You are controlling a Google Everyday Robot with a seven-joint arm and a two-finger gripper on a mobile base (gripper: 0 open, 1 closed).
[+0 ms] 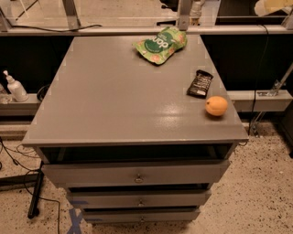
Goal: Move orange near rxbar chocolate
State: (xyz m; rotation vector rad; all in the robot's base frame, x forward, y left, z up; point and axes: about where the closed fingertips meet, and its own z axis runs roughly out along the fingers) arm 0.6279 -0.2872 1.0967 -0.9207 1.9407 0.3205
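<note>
At top right hangs your gripper (274, 6), state you cannot tell. The orange (216, 105) lies down-left of it, beside the rxbar chocolate (200, 83)

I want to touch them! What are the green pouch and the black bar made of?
The crinkly green snack pouch looks like glossy plastic film; light glints on its wrinkles. The small flat black bar seems wrapped in smooth plastic or foil, with a faint sheen. The pale claw is at the top right edge, away from both.
</note>
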